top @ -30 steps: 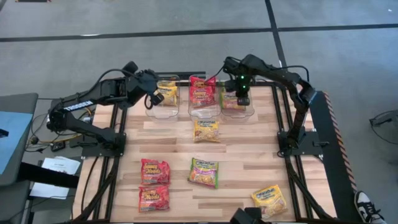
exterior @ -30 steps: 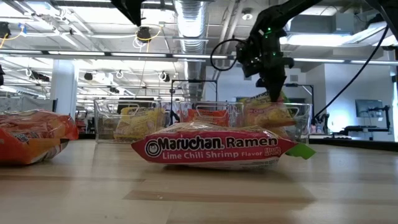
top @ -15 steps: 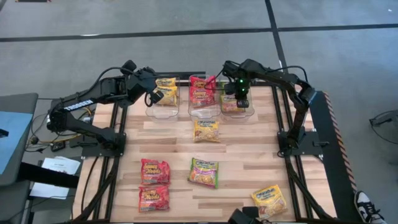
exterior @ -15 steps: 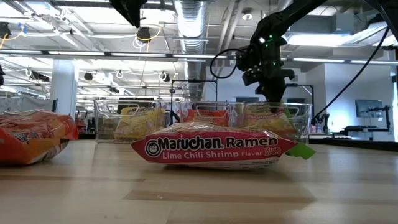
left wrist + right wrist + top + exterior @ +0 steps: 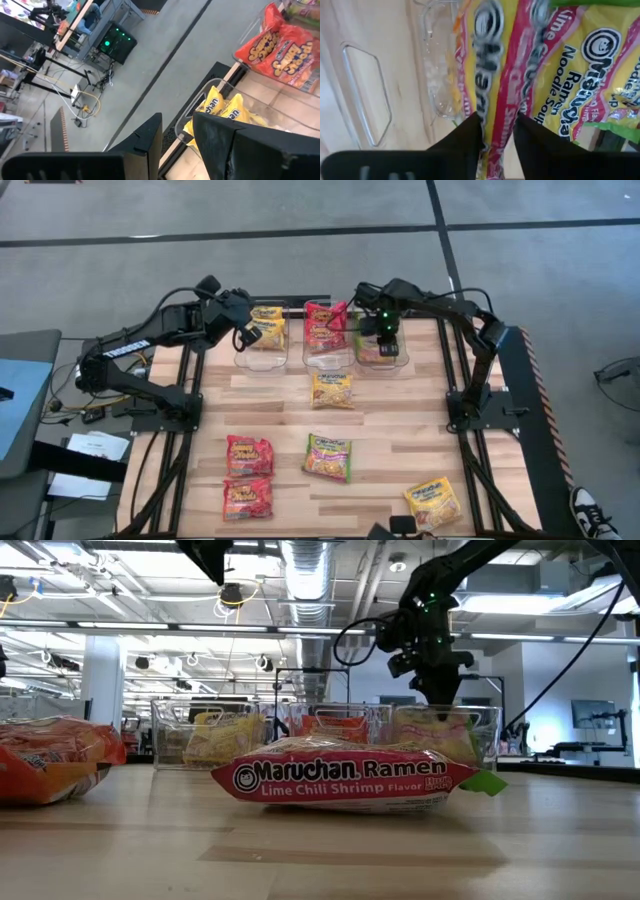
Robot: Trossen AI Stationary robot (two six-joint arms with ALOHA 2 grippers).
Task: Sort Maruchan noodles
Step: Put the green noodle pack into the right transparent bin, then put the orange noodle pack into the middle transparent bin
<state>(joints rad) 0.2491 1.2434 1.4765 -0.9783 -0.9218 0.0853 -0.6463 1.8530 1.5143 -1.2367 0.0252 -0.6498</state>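
Three clear bins stand along the far edge. The left bin (image 5: 262, 345) holds yellow noodle packets (image 5: 220, 107), the middle bin (image 5: 327, 350) red ones (image 5: 323, 325). My right gripper (image 5: 386, 340) points down into the right bin (image 5: 382, 358), and its fingers stand apart on either side of a yellow-and-green lime packet (image 5: 520, 65) lying in that bin. My left gripper (image 5: 177, 135) hovers open and empty beside the left bin. Several more packets lie flat on the table, among them a lime one (image 5: 345, 778). My right gripper comes from above with one finger (image 5: 465, 140) on each side of a raised crease of the lime packet (image 5: 495, 120). I cannot tell whether the fingers touch it. The packet lies in the right bin.
On the open wood lie a yellow packet (image 5: 332, 389) just before the middle bin, a green one (image 5: 328, 456) at the centre, two red ones (image 5: 249, 454) (image 5: 246, 498) near left and a yellow one (image 5: 433, 502) near right. The bins' clear walls (image 5: 470, 730) rise around my right gripper.
My right gripper has sunk toward the right bin with the lime packet. The packet hung below the fingers above the bin's rim; now it rests inside the bin.
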